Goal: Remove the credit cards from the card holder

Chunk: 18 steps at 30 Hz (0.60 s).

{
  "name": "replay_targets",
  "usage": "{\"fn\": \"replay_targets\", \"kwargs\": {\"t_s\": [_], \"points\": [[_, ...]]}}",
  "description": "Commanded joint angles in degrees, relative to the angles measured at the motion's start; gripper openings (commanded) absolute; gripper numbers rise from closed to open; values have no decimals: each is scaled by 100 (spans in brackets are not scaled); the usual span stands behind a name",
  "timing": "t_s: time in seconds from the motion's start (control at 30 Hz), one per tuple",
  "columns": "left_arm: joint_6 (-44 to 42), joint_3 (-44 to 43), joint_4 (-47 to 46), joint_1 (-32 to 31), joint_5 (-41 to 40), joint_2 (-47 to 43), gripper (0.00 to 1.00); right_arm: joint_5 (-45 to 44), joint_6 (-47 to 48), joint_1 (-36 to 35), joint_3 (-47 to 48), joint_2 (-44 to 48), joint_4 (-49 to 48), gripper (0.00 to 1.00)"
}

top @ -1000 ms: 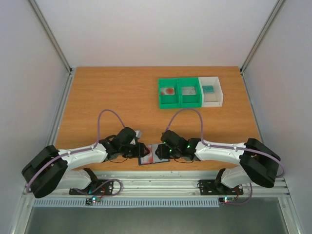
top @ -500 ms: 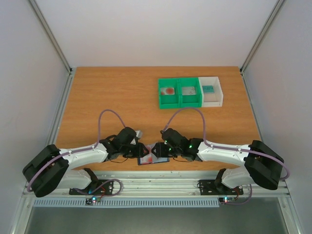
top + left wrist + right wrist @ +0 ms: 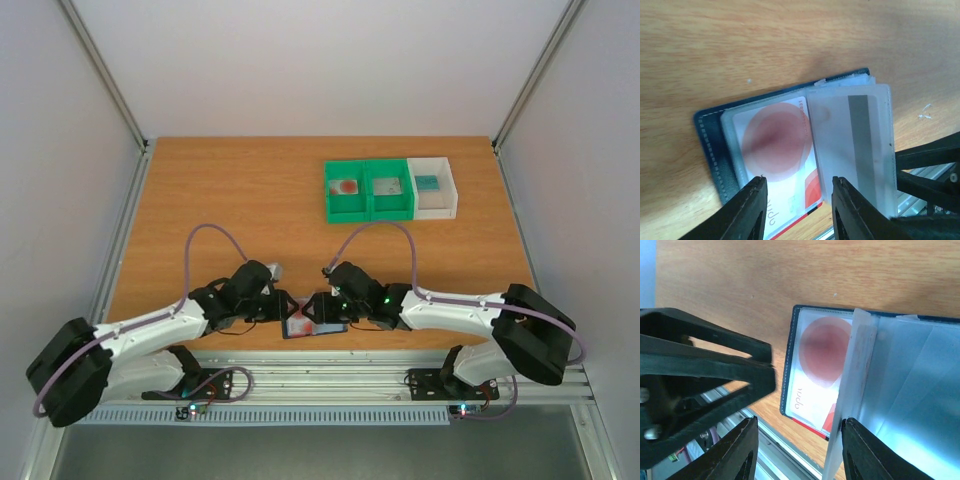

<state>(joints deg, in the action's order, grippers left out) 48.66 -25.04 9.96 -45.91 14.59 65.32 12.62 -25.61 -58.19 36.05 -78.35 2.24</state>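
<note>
Black left fingers (image 3: 752, 205) spread, gripping nothing, straddle near edge of red-and-white credit card (image 3: 777, 150). Card's long axis runs straight away from them, inside open navy card holder (image 3: 707, 127). Right fingers (image 3: 742, 450) likewise spread, empty, at clear sleeve (image 3: 910, 370) opposite. Holder lies flat on wooden table (image 3: 740, 40), close to front edge. Bins (image 3: 390, 190) well apart.

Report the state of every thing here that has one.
card holder, open, lying flat.
credit card, in its pocket.
clear sleeve page, raised off the card.
left gripper, open.
right gripper, open.
green bins, a small item in each.
white bin, a small item inside.
</note>
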Motion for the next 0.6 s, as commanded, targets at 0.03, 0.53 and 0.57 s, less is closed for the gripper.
{"fn": "replay_targets", "kwargs": {"t_s": [0.03, 0.53, 0.57], "points": [[120, -112, 781, 193, -603, -603, 40, 206, -19, -66, 177, -270, -332, 47], [244, 94, 721, 584, -199, -1018, 44, 481, -48, -111, 350, -645, -667, 50], [237, 116, 609, 583, -119, -987, 44, 426, -31, -113, 341, -615, -599, 50]]}}
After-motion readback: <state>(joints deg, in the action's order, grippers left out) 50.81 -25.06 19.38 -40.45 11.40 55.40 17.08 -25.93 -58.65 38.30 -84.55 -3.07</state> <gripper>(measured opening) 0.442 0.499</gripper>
